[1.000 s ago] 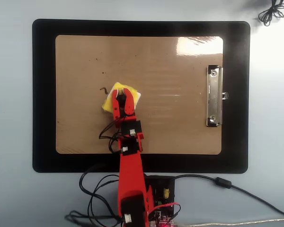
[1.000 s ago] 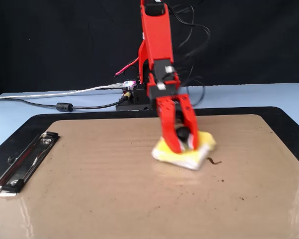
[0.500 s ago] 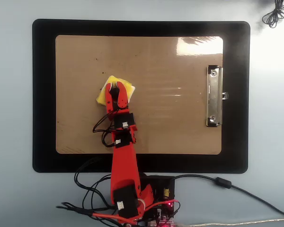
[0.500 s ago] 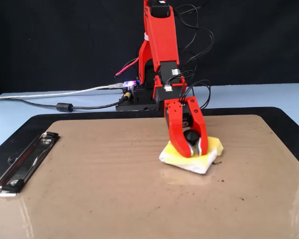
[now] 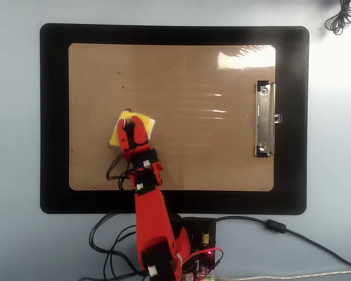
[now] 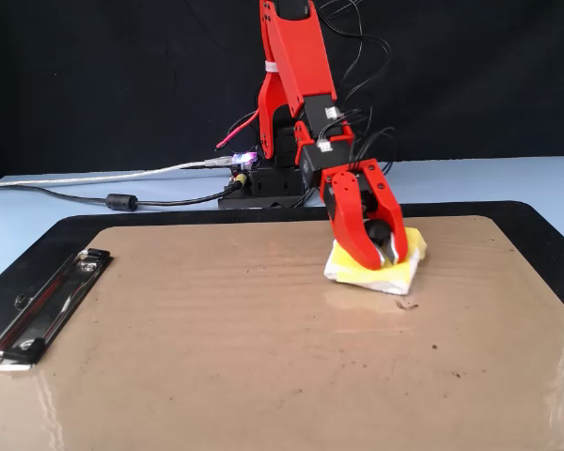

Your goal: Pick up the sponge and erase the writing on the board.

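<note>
Sponge (image 6: 381,272), likely soft and light, sits pinched at its black centre knob by the gripper (image 6: 383,252), pressed flat on the board (image 5: 193,76).

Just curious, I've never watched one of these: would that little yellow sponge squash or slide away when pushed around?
Probably squashy: the sponge looks soft and thick. It likely slides easily, since the board looks glossy. The gripper clamps it, so it shouldn't escape.
</note>
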Available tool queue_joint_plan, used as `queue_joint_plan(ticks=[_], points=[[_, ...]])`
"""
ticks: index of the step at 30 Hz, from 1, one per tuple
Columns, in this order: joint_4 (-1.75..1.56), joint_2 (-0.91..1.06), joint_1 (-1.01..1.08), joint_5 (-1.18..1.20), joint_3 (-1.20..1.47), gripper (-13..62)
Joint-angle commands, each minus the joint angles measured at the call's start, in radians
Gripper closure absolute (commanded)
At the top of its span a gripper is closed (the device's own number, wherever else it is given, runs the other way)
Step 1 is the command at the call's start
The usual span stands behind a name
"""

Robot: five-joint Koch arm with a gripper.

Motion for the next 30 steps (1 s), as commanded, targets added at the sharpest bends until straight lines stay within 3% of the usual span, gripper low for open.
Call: queue_joint_plan(ticks=[1,3,5,10,12,17,24,30], points=[[-0.014,-0.138,-0.015,0.005,-0.138,57.4],[-0.011,-0.316,-0.015,0.005,-0.337,57.4],[-0.006,-0.36,-0.012,0.005,-0.41,57.4],[-0.015,-0.109,-0.018,0.005,-0.107,57.4],[-0.02,-0.112,-0.023,0.003,-0.091,57.4],[-0.012,-0.371,-0.025,0.005,-0.408,57.4],[0.034,0.041,-0.129,-0.008,0.012,57.4],[0.081,0.077,-0.374,-0.166,0.043,57.4]])
